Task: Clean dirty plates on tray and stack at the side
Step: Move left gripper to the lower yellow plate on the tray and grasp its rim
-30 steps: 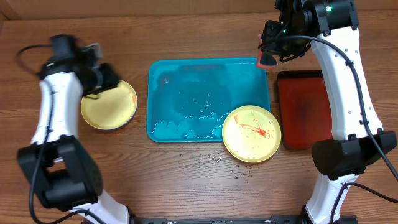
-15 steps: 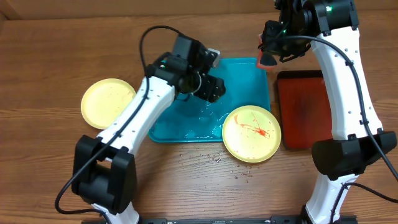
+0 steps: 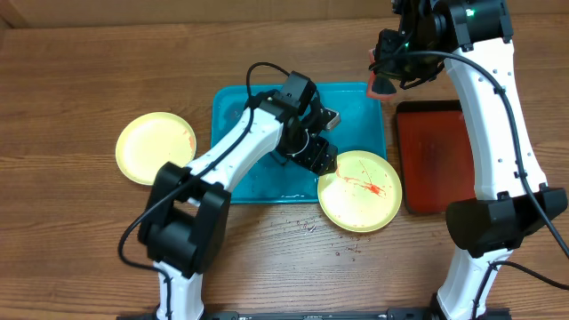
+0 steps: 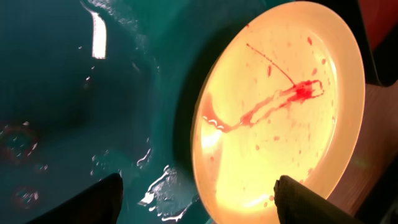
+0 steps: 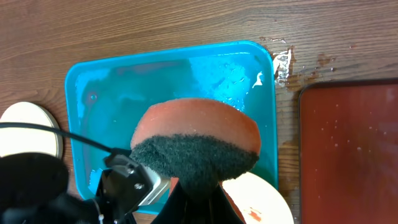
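Nearest the robot's base in the overhead view, a pale yellow-green round plastic plate (image 3: 360,190) streaked with red sauce rests at the 5 o'clock corner of the large turquoise rectangular plastic tray (image 3: 258,116). It sits partly on the tray and partly over the brown wooden table (image 3: 267,258), where small wet specks lie near its 7 o'clock edge. The left gripper (image 3: 325,162) hangs over this plate's 10 o'clock edge. In the left wrist view its dark fingers (image 4: 93,199) stand wide apart with nothing between them, the smeared plate and the tray's wet floor below. The tray holds a sheen of water. At the tray's 9 o'clock, apart from it on the bare table, lies a second pale yellow-green round plate (image 3: 156,148). At its 3 o'clock, just beside it, lies a smaller dark red rectangular tray (image 3: 436,156). Farthest back, above the turquoise tray's 1 o'clock corner, the right gripper (image 3: 387,73) is clamped on an orange-red sponge (image 5: 196,140) with a dark grey scouring face, held clear of the tray.
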`<act>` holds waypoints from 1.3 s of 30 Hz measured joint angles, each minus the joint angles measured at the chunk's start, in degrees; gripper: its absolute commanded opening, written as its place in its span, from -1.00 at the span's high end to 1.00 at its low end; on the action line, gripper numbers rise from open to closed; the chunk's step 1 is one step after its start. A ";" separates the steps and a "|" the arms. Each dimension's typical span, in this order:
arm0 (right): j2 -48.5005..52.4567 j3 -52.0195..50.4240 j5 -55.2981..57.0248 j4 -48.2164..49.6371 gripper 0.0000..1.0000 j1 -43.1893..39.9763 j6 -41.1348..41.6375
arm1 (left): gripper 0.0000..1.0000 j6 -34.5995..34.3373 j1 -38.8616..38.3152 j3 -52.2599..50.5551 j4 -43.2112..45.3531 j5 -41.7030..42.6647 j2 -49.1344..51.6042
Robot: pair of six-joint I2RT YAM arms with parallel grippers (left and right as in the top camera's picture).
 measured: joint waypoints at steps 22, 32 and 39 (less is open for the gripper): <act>0.00 0.00 0.00 0.22 0.92 0.00 0.00 | 0.23 3.61 -1.51 16.13 -12.98 -1.11 13.94; 0.00 0.00 0.00 0.42 0.92 0.00 0.02 | 0.16 3.63 -1.88 16.20 -12.39 -1.55 14.40; 0.00 0.00 -0.02 0.37 0.92 0.00 0.00 | 0.70 3.54 -1.88 16.31 -13.22 -1.70 14.49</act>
